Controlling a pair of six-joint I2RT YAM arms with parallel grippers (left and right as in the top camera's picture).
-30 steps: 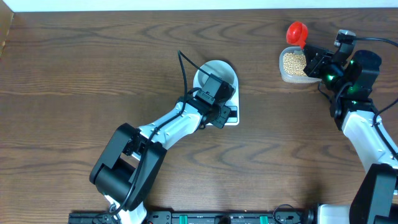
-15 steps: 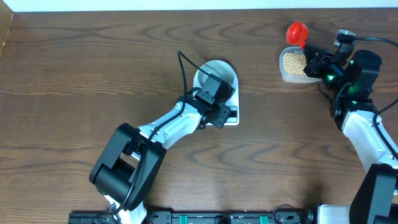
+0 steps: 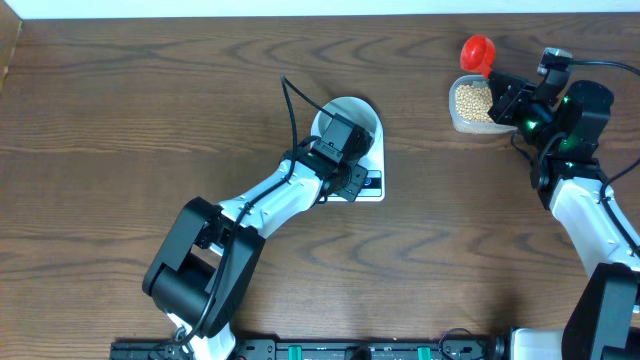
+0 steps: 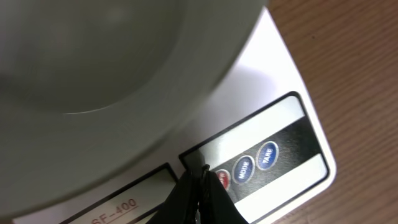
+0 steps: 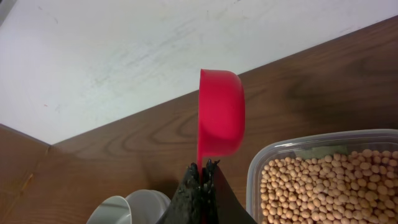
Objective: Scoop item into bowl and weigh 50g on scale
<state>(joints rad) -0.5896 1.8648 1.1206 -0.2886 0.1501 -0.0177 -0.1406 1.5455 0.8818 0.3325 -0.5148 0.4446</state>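
Beans [image 5: 323, 186], small round tan, lie in tub [image 5: 258, 171]; right tool [image 5: 202, 171] clamps red scoop [image 5: 221, 121], left tool [image 4: 202, 180] pinched together.

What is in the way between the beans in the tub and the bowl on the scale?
Nothing visible lies between the beans and the bowl. But the left tool sits over the buttons of the scale, and its wrist overlaps the bowl's near edge from overhead.

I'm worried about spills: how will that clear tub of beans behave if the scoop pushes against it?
The tub looks thin and light, standing free on the smooth table, so it would probably slide. Its low, wide shape makes tipping unlikely. The round beans inside would likely roll if knocked out.
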